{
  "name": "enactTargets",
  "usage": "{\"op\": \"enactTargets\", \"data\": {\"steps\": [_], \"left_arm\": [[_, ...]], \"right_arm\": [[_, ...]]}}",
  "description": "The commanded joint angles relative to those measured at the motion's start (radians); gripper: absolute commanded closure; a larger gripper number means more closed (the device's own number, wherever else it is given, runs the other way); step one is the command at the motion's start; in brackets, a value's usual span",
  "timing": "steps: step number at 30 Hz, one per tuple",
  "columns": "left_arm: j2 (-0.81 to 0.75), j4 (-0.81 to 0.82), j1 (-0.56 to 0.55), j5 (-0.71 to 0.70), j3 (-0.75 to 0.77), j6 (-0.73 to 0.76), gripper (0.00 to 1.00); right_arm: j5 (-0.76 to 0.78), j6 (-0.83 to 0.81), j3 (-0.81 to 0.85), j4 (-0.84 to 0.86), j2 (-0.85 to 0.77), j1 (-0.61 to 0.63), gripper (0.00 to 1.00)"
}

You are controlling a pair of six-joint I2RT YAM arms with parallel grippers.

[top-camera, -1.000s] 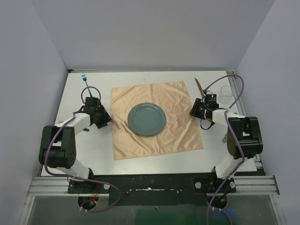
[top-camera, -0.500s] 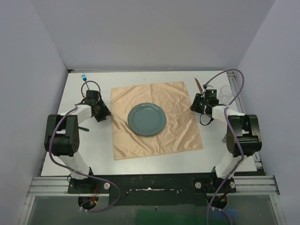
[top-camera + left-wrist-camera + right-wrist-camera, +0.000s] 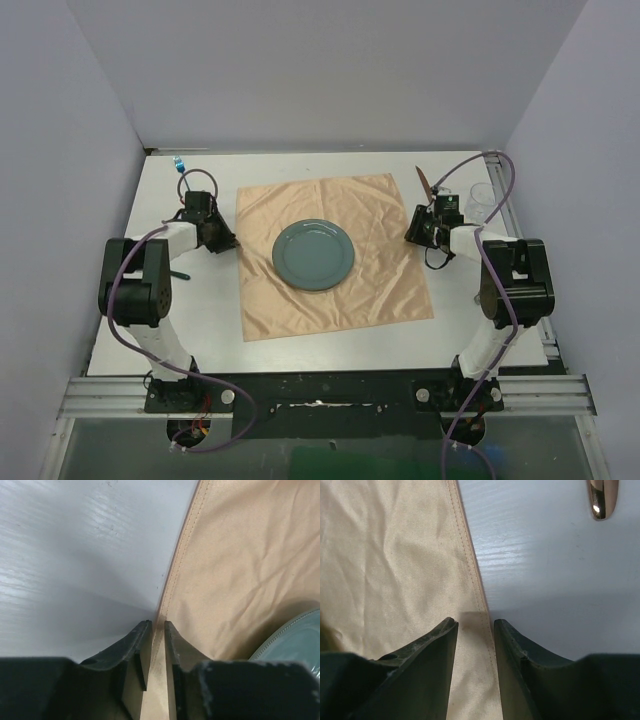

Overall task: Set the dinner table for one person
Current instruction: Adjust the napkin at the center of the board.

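Top view: the dinner table [image 3: 330,355] fills the cell, white top with rails, both arm bases at its near edge. The peach cloth [image 3: 300,310] lies mid-table, with the teal plate [image 3: 313,254] on it, a bit past centre.

Left gripper [image 3: 222,240] is down at the cloth's left edge and right gripper [image 3: 415,232] at its right edge, both about level with the plate.

Only the wrist cams show the jaws:
- Left wrist: the left gripper [image 3: 157,625] has a narrow slit between its fingers [image 3: 142,645], and the cloth [image 3: 240,555] hem runs straight into it. Can't tell if it's pinched or just straddled. Bare table [image 3: 75,555] to the left, plate rim [image 3: 295,640] at the right edge.
- Right wrist: the right gripper [image 3: 475,621] has its jaws apart, a wider gap than the left. The cloth [image 3: 385,555] lies flat in the gap, hem close to the right-hand finger, no bunching visible. Table [image 3: 545,570] beyond, and the shiny copper utensil tip [image 3: 602,497] at top right.

Only the top view shows the far end: the copper utensil [image 3: 424,182] off the cloth's far right corner, a clear glass [image 3: 482,198] right of it, and a blue-tipped item [image 3: 180,163] at far left, too small to identify.
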Motion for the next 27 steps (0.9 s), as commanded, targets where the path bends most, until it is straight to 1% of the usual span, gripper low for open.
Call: {"op": "enactTargets", "data": {"steps": [1, 3, 7, 9, 10, 11, 12, 13, 14, 20, 27], "left_arm": [[0.067, -0.043, 0.004, 0.016, -0.006, 0.038, 0.89], [0.075, -0.046, 0.004, 0.019, 0.002, 0.042, 1.00], [0.092, -0.061, 0.004, 0.021, 0.022, 0.052, 1.00], [0.096, -0.066, 0.004, 0.016, 0.030, 0.057, 1.00], [0.098, -0.069, 0.004, 0.015, 0.032, 0.059, 1.00], [0.101, -0.072, 0.004, 0.014, 0.036, 0.061, 1.00], [0.105, -0.076, 0.004, 0.015, 0.038, 0.064, 1.00], [0.107, -0.077, 0.004, 0.014, 0.040, 0.065, 1.00], [0.111, -0.077, 0.004, 0.015, 0.042, 0.067, 1.00], [0.135, -0.087, 0.003, 0.016, 0.059, 0.080, 1.00], [0.164, -0.101, 0.003, 0.018, 0.083, 0.095, 1.00]], "right_arm": [[0.013, 0.006, -0.019, 0.052, 0.009, 0.011, 0.63], [0.012, 0.010, -0.030, 0.055, 0.011, 0.013, 0.63], [0.012, 0.017, -0.043, 0.056, 0.012, 0.015, 0.64], [0.010, 0.018, -0.050, 0.059, 0.007, 0.017, 0.68], [0.010, 0.019, -0.053, 0.059, 0.005, 0.018, 0.74], [0.010, 0.020, -0.057, 0.059, 0.003, 0.020, 0.85], [0.009, 0.021, -0.062, 0.059, 0.002, 0.021, 0.92], [0.010, 0.023, -0.067, 0.059, -0.001, 0.022, 0.98], [0.010, 0.024, -0.072, 0.059, -0.003, 0.023, 1.00], [0.029, 0.037, -0.103, 0.036, -0.043, 0.039, 1.00], [0.126, 0.071, -0.144, -0.040, -0.179, 0.067, 1.00]]}}
